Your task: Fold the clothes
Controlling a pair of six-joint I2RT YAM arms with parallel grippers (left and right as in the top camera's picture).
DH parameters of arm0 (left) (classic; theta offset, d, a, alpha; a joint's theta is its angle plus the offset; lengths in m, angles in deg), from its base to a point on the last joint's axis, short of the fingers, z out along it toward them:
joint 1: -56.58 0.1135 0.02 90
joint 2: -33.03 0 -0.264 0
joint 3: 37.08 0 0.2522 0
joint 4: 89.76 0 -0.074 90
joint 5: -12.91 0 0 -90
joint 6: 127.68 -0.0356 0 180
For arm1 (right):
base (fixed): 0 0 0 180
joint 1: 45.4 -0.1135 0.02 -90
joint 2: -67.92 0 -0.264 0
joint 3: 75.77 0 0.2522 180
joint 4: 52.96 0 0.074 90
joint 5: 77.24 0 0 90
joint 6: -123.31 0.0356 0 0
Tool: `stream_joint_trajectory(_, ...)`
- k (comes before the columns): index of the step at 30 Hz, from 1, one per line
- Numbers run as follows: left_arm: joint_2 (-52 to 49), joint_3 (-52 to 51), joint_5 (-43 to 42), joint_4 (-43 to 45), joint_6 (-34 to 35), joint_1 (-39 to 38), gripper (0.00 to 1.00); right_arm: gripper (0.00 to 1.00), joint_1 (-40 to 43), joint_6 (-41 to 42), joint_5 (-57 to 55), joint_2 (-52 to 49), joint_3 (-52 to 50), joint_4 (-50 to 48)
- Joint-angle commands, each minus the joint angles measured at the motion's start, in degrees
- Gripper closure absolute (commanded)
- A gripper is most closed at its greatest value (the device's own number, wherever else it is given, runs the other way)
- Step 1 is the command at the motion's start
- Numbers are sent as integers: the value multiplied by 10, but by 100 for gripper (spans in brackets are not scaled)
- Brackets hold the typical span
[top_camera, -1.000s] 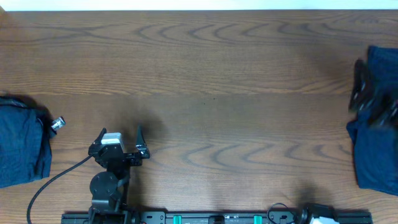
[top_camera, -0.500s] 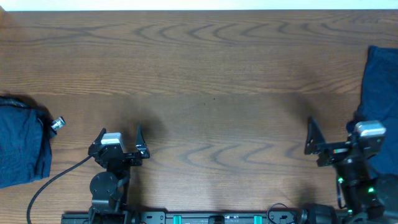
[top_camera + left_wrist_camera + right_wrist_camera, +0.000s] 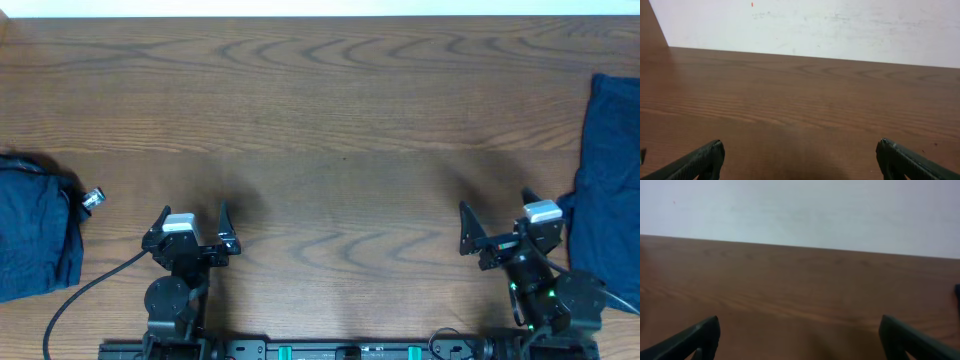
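Brown wood-grain table (image 3: 330, 100) stretches across the room in front of me. Dark navy clothes (image 3: 605, 190) lie at its two ends: one piece spread flat at the right edge, the other bunched in a heap (image 3: 35, 235) at the left edge. Near the front, the left fingers (image 3: 163, 218) and right fingers (image 3: 468, 228) stand spread wide over bare wood, holding nothing. The right pair is near the spread piece. A small shiny metal bit (image 3: 92, 199) sits just beside the heap.

Bare tabletop (image 3: 340, 130) is seen across the middle; the left edge is blocked by heaped navy clothes (image 3: 35, 240) and a small metal object (image 3: 92, 198), the right by another garment (image 3: 605, 190).
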Motion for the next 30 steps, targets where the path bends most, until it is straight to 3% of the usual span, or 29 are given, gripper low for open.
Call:
stream_joint_trajectory(1,4,-17,9,-7,3,2,2,1,-14,6,4,14,-26,-16)
stream_joint_trajectory(11,4,-17,9,-7,3,2,2,1,-24,6,13,105,-109,-40)
stream_joint_trajectory(30,4,-17,9,-8,3,2,2,1,-23,-1,-14,106,-148,-60)
